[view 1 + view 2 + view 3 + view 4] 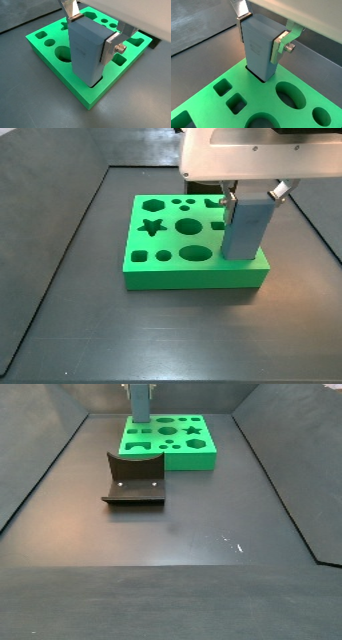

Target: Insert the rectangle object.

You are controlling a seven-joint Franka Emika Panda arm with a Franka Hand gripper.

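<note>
Dark grey counter [201, 524] fills both side views, with low walls around it and nothing loose on it. Toward its far end sits the green board [167, 268], cut with many shaped holes, so the piece has only one pocket that suits it. Nearer the camera in a side view stands the fixture [134, 479], right beside the board and playing no part now.

Upright at the board's right edge is the block [246, 228], its lower end already inside a rectangular slot; in both wrist views the foot sits within the dark outline of the hole [260, 76]. It is held vertical, I judge, so its sides run parallel to the slot walls and it can slide down without jamming.

Smallest, the gripper [93, 35] hangs above the board, jaws clenched on the block's upper part, one pad on each narrow face.
</note>
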